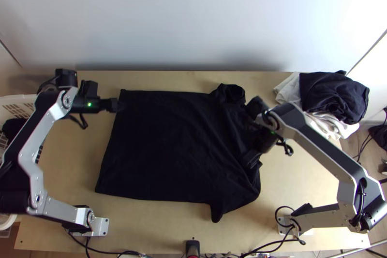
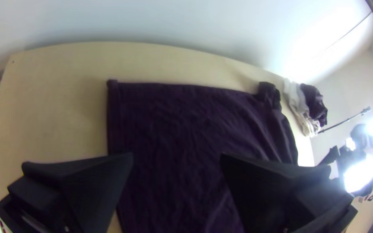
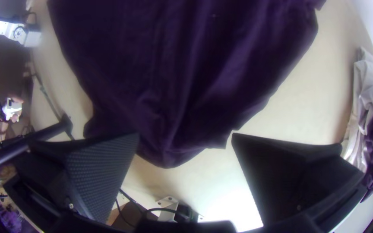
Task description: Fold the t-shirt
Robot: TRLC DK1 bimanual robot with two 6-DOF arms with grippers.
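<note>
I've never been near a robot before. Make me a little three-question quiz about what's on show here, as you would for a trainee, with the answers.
1. True or false: the left gripper and the right gripper are both open.

2. How does the dark T-shirt lie on the table?
a) rolled into a tube
b) mostly spread out, bunched towards the right
c) folded into a small square

3. Fill the gap: the heap of cloth at the far right is dark and ____.

Key: 1 true; 2 b; 3 white.
</note>
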